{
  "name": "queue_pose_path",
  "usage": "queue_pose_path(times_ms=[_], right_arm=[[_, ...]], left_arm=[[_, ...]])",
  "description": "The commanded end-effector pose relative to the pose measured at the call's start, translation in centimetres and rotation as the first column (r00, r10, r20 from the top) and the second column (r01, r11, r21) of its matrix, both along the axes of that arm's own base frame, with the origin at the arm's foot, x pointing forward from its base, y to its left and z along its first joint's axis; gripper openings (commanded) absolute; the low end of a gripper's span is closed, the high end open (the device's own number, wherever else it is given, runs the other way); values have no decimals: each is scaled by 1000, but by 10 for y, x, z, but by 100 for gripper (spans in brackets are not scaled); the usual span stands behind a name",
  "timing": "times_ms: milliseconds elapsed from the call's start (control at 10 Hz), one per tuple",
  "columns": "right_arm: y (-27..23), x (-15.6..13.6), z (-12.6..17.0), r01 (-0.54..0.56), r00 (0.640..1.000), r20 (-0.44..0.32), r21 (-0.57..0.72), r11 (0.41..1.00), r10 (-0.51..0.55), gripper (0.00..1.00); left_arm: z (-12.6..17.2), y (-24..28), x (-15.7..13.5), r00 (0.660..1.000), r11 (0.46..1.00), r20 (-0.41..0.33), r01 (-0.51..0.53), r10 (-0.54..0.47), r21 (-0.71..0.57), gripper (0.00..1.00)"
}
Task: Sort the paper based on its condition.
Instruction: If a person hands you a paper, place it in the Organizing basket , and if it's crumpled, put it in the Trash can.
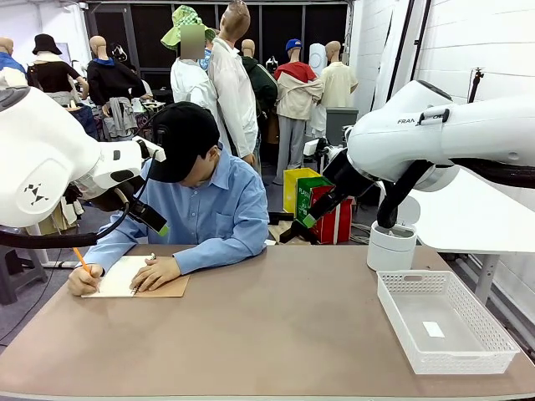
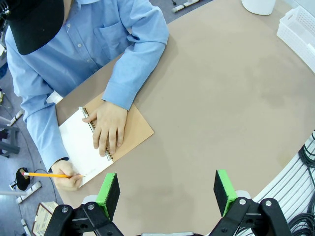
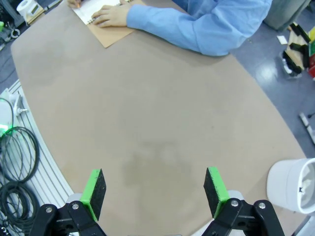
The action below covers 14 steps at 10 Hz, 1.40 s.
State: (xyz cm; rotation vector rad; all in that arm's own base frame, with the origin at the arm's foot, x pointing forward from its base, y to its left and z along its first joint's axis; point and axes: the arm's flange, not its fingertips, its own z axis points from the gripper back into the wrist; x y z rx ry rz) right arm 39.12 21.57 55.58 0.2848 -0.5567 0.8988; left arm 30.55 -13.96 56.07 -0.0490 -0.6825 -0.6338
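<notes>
— Pincers: what were they doing?
— My left pincer point(image 2: 167, 192) and right pincer point(image 3: 155, 192) hung open over the bare worktop point(image 1: 276, 326). Nothing was sorted; the paper point(image 2: 81, 147) sat under the person's hand point(image 2: 108, 128), still in the notebook point(image 2: 133, 130).

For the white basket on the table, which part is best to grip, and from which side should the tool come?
Probably the long rim wall facing the table's middle, approached from above by the right tool, which hangs open. The white basket sits upright with its mouth open, and its thin walls would fit between the fingers. Inside, a small white piece lies flat, so one finger should find room to go in.
</notes>
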Motion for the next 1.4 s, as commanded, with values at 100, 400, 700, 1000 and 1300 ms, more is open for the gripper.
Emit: queue_pose_path(times_ms=[100,400,700,1000,1300], right_arm=[[1,0,0,11,1000,-1,-2,1000,-11,100],[1,0,0,11,1000,-1,-2,1000,-11,100],[1,0,0,11,1000,-1,-2,1000,-11,100],[1,0,0,11,1000,-1,-2,1000,-11,100],[1,0,0,11,1000,-1,-2,1000,-11,100]], left_arm=[[-1,0,0,1000,1000,0,0,0,-2,100],[-1,0,0,1000,1000,0,0,0,-2,100],[-1,0,0,1000,1000,0,0,0,-2,100],[-1,0,0,1000,1000,0,0,0,-2,100],[-1,0,0,1000,1000,0,0,0,-2,100]])
